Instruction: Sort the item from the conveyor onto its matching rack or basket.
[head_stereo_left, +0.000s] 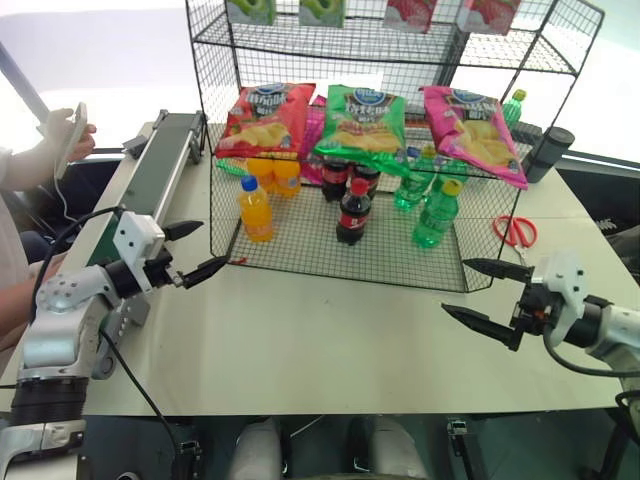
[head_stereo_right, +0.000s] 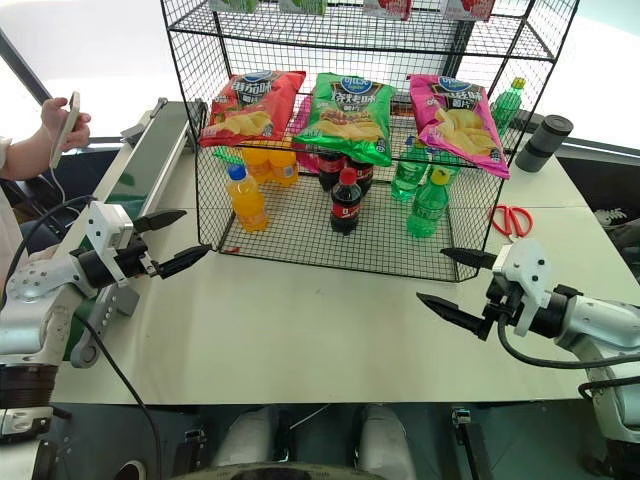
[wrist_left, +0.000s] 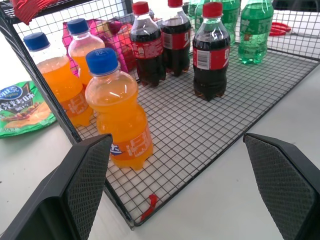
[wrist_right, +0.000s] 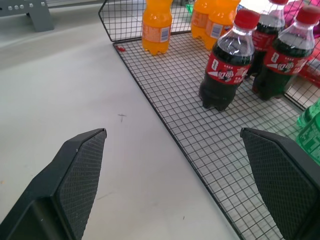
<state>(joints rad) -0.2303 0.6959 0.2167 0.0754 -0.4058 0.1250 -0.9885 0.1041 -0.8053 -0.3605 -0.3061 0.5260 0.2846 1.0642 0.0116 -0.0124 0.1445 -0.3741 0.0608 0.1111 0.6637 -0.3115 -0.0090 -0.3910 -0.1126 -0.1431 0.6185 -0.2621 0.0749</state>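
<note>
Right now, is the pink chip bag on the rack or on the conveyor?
On the rack: the pink chip bag lies on its middle shelf.

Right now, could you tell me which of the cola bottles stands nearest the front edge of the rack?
The lone cola bottle out front; the other cola bottles stand behind it, under the green chip bag.

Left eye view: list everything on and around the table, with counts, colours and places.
Black wire-grid rack: one, mid-table.
Chip bags: red, green, magenta-pink, on middle tier.
Orange soda bottles: three, bottom tier, left.
Dark cola bottles: three, centre.
Green soda bottles: several, right.
Green and pink packs: four, top tier.
Dark-green conveyor belt: one, left edge.
Red-handled scissors: one, right of rack.
Dark cylinder: one, far right.
Person's hand: holding a device, far left.
Left gripper, right gripper: open, empty.
</note>
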